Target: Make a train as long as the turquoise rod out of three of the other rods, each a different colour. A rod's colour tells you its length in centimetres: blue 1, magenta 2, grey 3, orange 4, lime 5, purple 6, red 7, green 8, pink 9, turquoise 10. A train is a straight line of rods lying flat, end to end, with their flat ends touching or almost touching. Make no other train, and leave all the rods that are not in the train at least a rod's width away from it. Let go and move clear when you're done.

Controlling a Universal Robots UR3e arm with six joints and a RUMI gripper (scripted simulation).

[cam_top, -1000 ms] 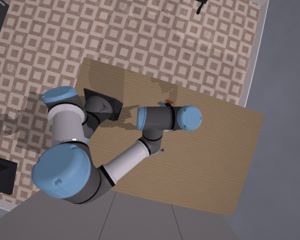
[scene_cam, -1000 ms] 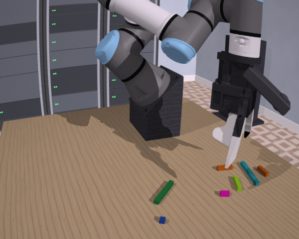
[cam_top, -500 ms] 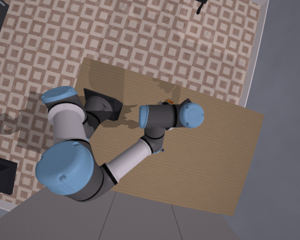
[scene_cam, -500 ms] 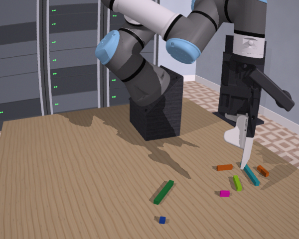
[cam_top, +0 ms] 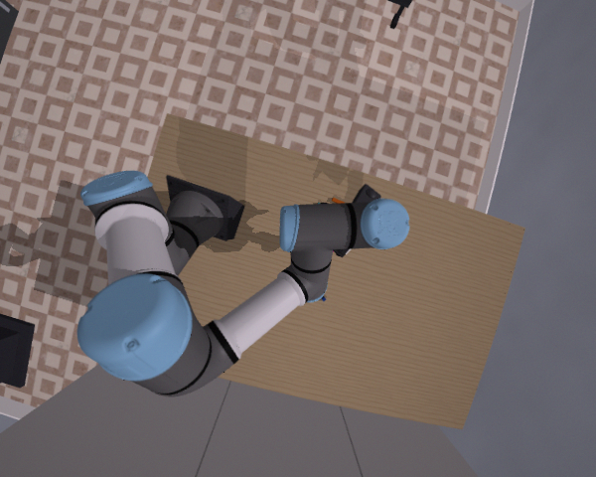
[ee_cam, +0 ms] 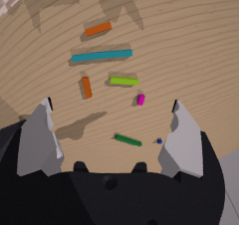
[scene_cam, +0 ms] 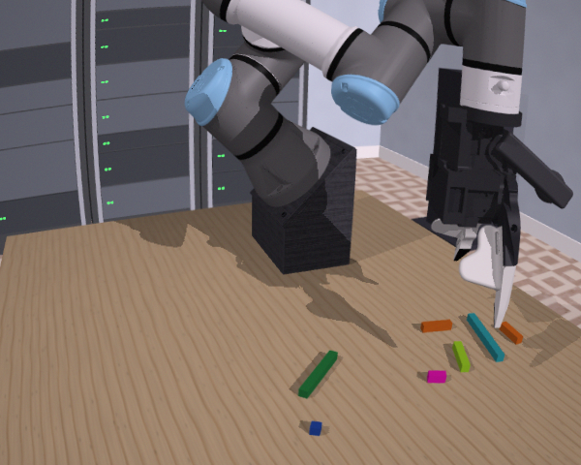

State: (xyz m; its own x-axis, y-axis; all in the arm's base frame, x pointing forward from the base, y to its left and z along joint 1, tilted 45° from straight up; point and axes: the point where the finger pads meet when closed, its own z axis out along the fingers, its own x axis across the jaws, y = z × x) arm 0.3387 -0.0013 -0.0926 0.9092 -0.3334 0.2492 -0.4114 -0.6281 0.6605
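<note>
My hand (cam_top: 354,225) (scene_cam: 477,292) (ee_cam: 113,99) is wide open with nothing between its pale fingers, poised above the wood-grained table (cam_top: 390,333) (scene_cam: 131,325) (ee_cam: 199,51); I judge I am lining up for a first pick. The long turquoise rod (scene_cam: 485,337) (ee_cam: 102,56) lies flat as my measure and should stay untouched. The green rod (scene_cam: 318,374) (ee_cam: 128,140) lies well apart from it; at eight, it leaves no room for two more differently coloured rods here, so I leave it out. The lime rod (scene_cam: 461,356) (ee_cam: 123,81) lies near the turquoise one and gives me five. Four can come from either small orange bar: the outer orange rod (cam_top: 338,201) (scene_cam: 510,332) (ee_cam: 98,29), on the table-edge side of the turquoise, or the inner orange rod (scene_cam: 436,325) (ee_cam: 87,88) across from it. The short magenta block (scene_cam: 436,377) (ee_cam: 140,100), near the lime, does not fit my sum. The tiny blue cube (cam_top: 324,298) (scene_cam: 315,428) (ee_cam: 159,141), near the green, supplies the last one. No train is made yet; I would build away from this cluster, to keep the spare rods clear.
</note>
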